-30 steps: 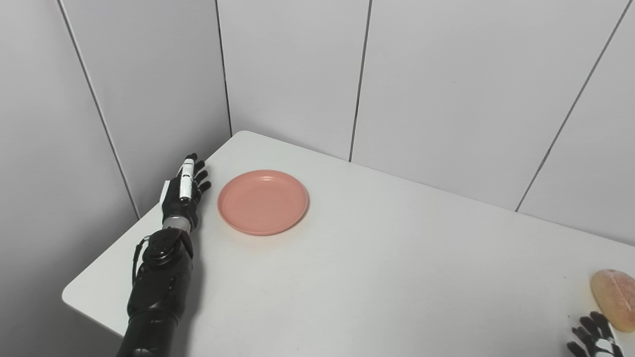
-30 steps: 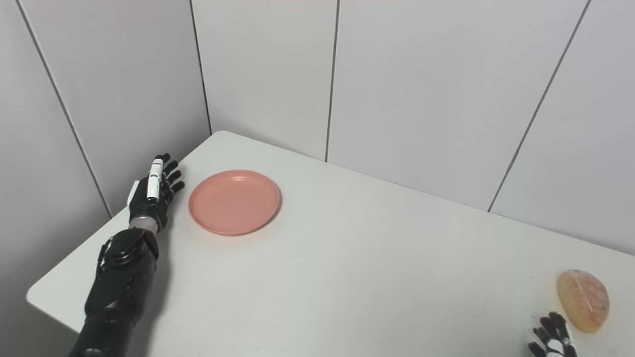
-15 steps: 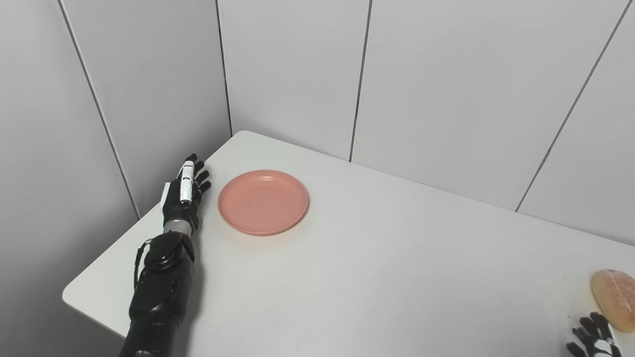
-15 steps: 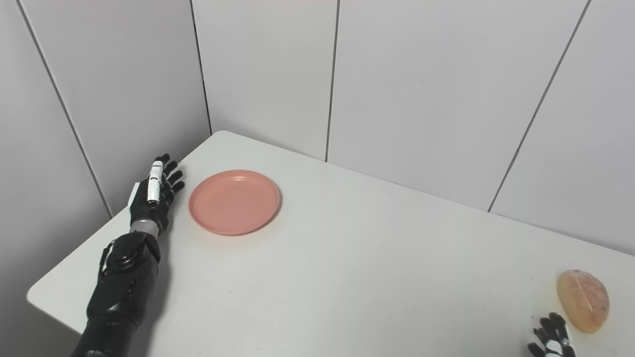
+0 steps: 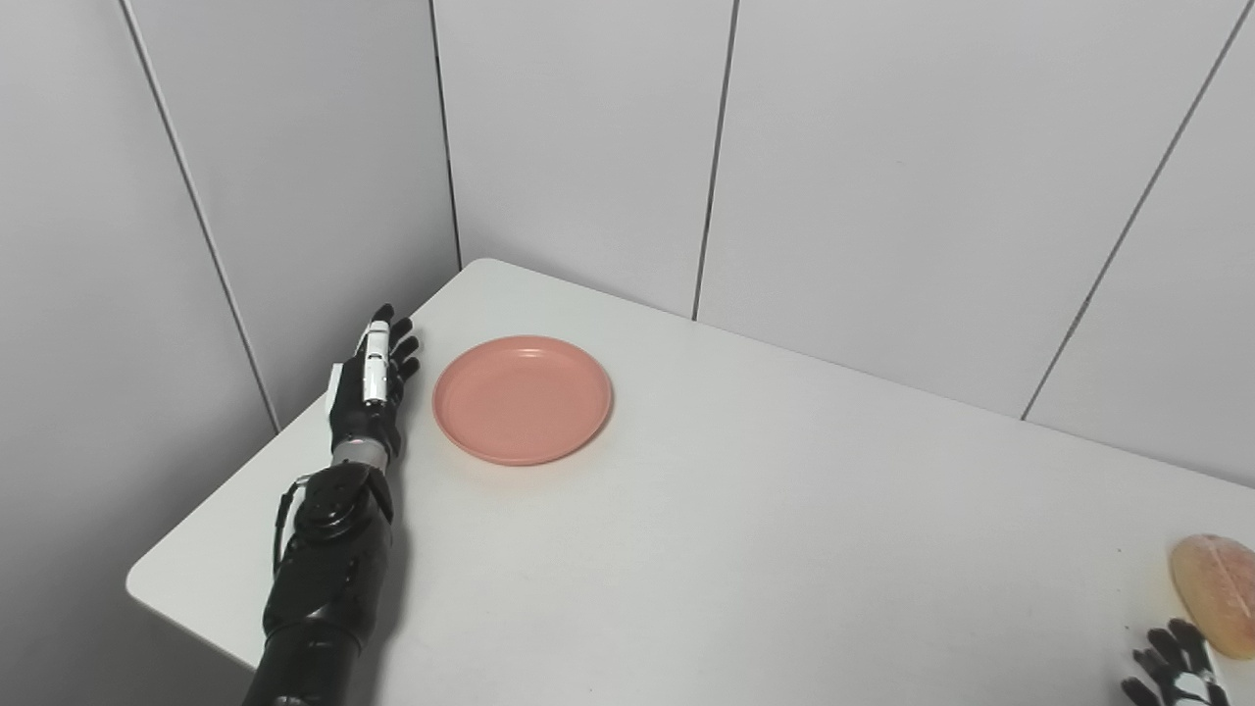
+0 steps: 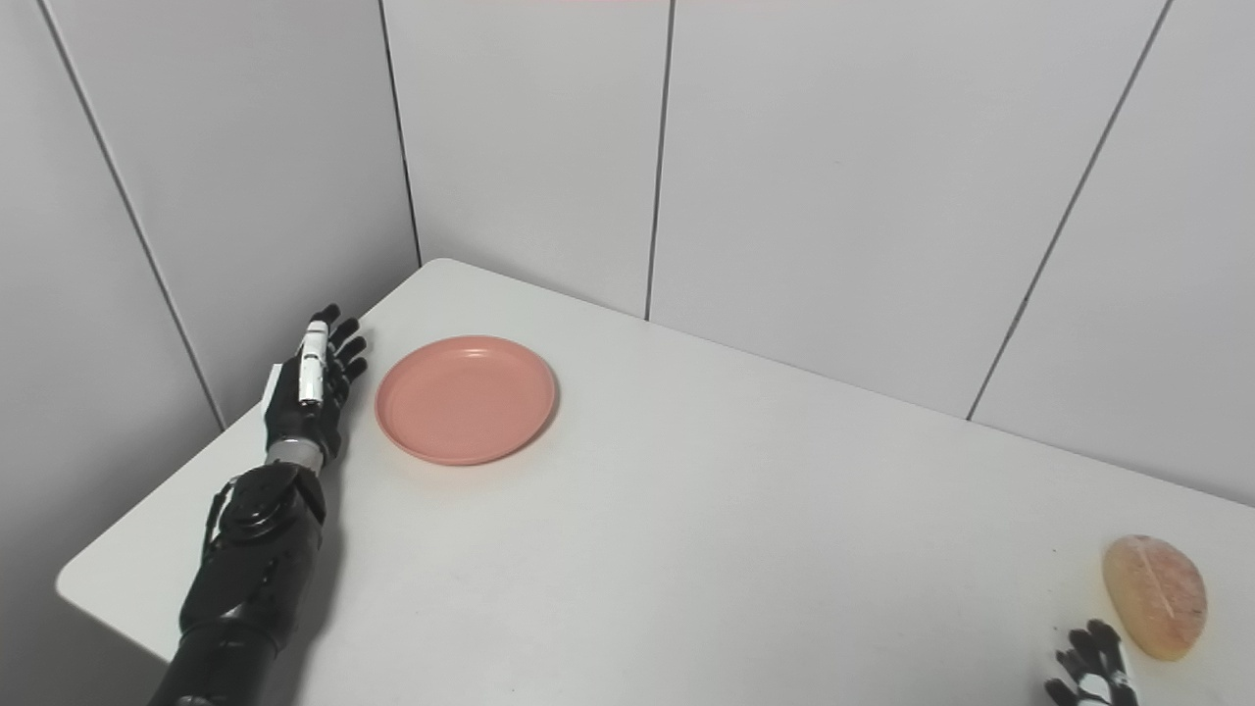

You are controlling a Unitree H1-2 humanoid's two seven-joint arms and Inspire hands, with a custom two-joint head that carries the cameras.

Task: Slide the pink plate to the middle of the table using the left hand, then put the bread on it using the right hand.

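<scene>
Pink plate (image 5: 523, 399), left of centre, unmoved. Left hand (image 5: 371, 392) just beside its left rim, fingers extended, empty, placed to push. Bread (image 6: 1154, 595), lower right. Right hand (image 6: 1090, 675) below it, cropped; closure indeterminable.
</scene>
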